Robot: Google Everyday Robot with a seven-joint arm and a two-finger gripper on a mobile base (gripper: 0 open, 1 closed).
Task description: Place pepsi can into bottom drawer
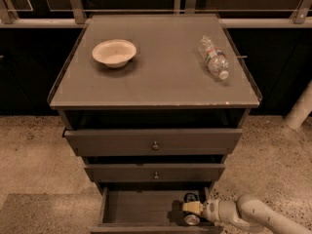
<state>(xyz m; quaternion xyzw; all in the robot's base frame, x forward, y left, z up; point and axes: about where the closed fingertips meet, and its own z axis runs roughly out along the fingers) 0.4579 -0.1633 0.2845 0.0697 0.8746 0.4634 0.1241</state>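
Note:
The bottom drawer (141,207) is pulled open under the two wider knobbed drawers. My gripper (192,208) reaches in from the lower right and sits inside the drawer at its right end. The pepsi can (191,198) is there with it. It looks dark, with one end showing behind the gripper and a silvery end (191,220) in front of it. The gripper lies across the can's middle, low in the drawer. I cannot tell whether the can rests on the drawer floor.
On the cabinet top (161,77) a cream bowl (114,52) stands at the left and a clear water bottle (213,57) lies at the right. The top drawer (153,141) and the middle drawer (155,172) stick out slightly. Speckled floor surrounds the cabinet.

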